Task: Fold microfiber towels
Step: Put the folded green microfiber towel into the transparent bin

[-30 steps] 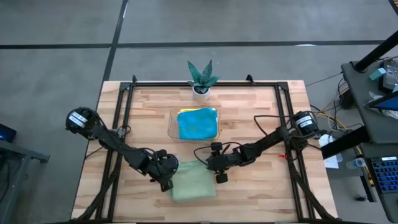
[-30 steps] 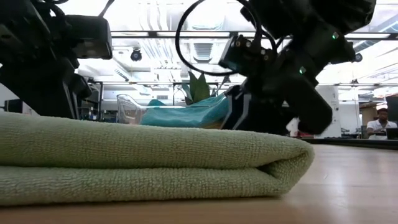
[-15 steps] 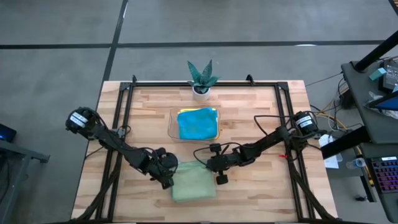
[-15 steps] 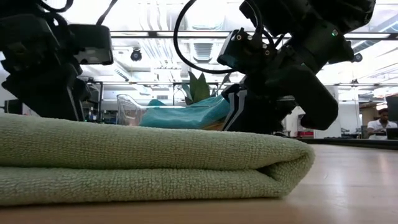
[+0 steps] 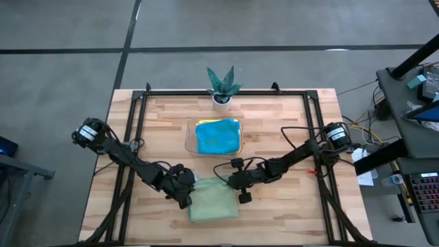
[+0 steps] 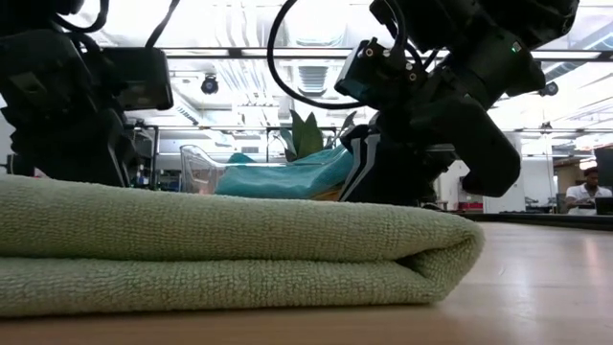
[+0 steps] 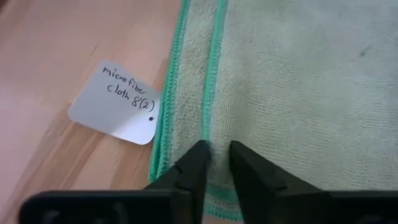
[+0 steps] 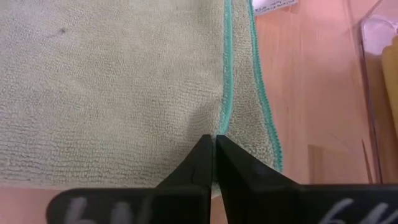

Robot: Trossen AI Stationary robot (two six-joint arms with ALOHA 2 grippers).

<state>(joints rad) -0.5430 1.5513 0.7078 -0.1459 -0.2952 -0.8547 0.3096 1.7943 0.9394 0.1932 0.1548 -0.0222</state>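
A pale green microfiber towel (image 5: 213, 202) lies folded on the wooden table near its front edge, its rounded fold (image 6: 458, 251) showing in the low view. Two green hems run offset along its far edge. My left gripper (image 7: 216, 149) is at the towel's far left corner, its fingertips close together on the upper hem. My right gripper (image 8: 214, 140) is shut at the far right corner. A teal-blue towel (image 5: 217, 136) lies on a yellow one in the clear tray (image 5: 189, 137). My left gripper has the upper layer's hemmed far edge (image 7: 209, 118) between its two fingertips, near the far left corner. The fingers slant down from the table's left. The towel lies flat on the table. My right gripper pinches the upper layer's hemmed far edge (image 8: 222, 124) at its fingertips, near the far right corner. The fingers slant down from the table's right. The cloth puckers a little at the pinch and lies flat on the table.
A white paper tag (image 7: 116, 106) lies on the wood just beyond the towel's far edge. The potted plant (image 5: 221, 86) stands at the table's far edge behind the tray. A dark frame (image 5: 130, 151) runs along the table's sides.
My left gripper has sunk a little onto the towel's far left corner. The towel has kept its place and shape.
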